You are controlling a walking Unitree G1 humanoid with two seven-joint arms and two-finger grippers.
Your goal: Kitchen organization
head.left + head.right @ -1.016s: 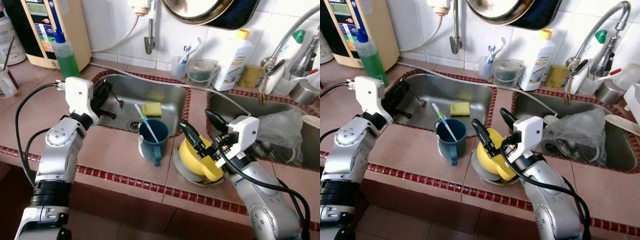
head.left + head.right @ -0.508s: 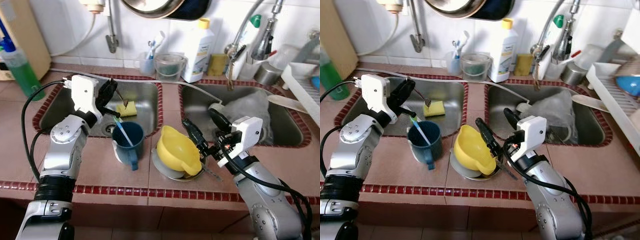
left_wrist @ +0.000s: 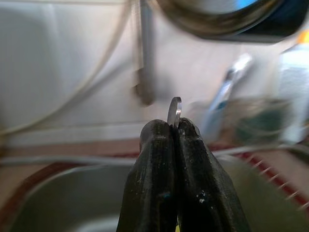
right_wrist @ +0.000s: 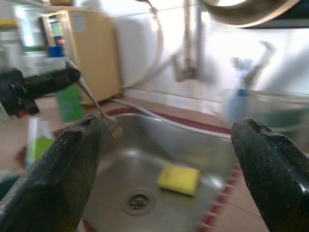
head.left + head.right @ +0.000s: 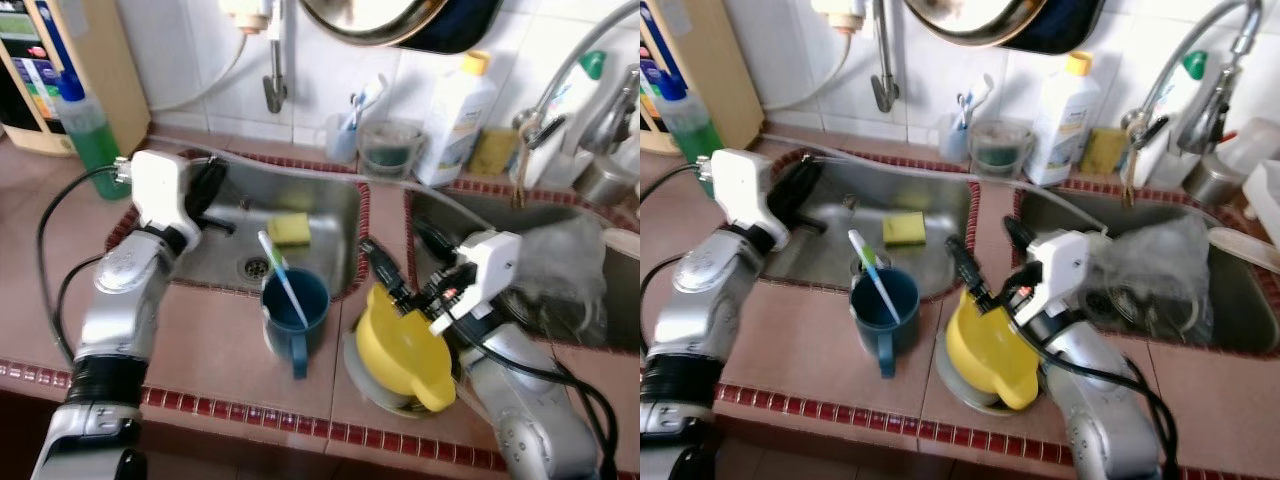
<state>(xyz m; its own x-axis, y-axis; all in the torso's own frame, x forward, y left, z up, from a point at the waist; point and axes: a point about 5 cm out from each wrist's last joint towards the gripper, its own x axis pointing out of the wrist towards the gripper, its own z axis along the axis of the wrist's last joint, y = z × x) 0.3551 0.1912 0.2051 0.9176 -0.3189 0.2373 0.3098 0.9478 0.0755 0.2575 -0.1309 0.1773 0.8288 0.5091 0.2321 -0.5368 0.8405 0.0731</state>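
Metal fork (image 4: 99, 108) pinched, left hand (image 3: 174, 133)

2 sinks: left (image 5: 330, 215), right (image 5: 600, 330). 1 blue mug (image 5: 295, 315) w/ 1 toothbrush (image 5: 280, 280). 1 yellow jug (image 5: 405, 350). 1 sponge (image 5: 292, 228) in left sink. 1 white bottle (image 5: 455, 105) far. 1 green bottle (image 5: 90, 135) far left. 1 fork (image 4: 96, 104).

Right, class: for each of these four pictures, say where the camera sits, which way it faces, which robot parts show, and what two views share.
Left eye view: head, looking down at the left sink; both arms show.
Right eye view: same scene; blue mug, yellow jug.
Left wrist view: along the left gripper, shut on a fork, facing the tiled wall.
Right wrist view: between the open right gripper fingers, toward the sink.
Shared: the yellow sponge, also in both eye views.
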